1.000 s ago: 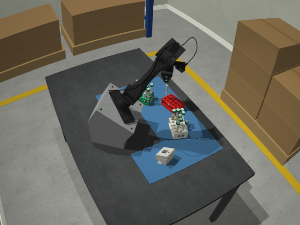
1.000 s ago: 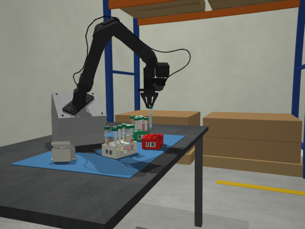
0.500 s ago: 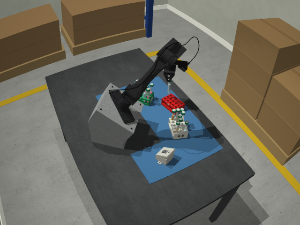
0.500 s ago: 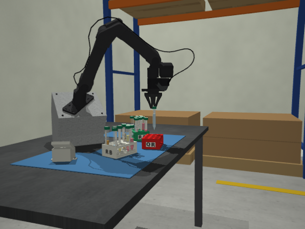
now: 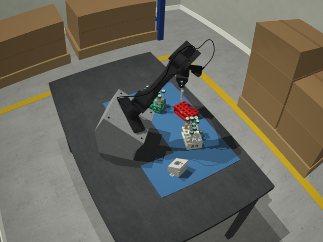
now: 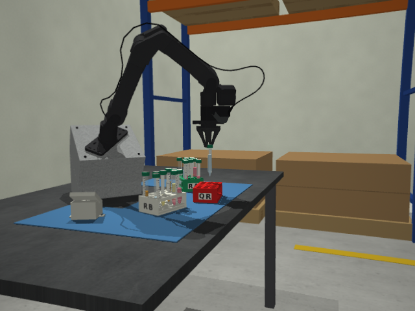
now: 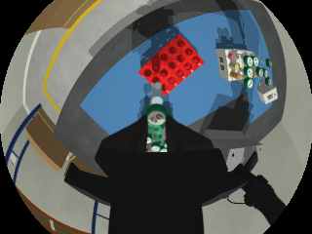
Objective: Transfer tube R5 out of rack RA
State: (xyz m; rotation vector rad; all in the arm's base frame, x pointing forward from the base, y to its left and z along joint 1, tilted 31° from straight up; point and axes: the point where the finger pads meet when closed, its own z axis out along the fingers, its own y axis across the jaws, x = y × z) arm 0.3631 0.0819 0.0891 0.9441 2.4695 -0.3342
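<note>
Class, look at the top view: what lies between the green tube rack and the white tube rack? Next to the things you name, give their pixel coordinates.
In the top view, the red plastic rack (image 5: 186, 110) (image 6: 207, 192) (image 7: 172, 63), with blue mat beside it, lies roughly between them, towards the table's far edge.

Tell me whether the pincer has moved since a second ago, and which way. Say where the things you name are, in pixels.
Yes. In the exterior view the pincer (image 5: 181, 86) (image 6: 209, 146) (image 7: 156, 118) has shifted slightly right, judged against the red rack (image 5: 185, 110) (image 6: 205, 196) (image 7: 171, 63) below it.
</note>
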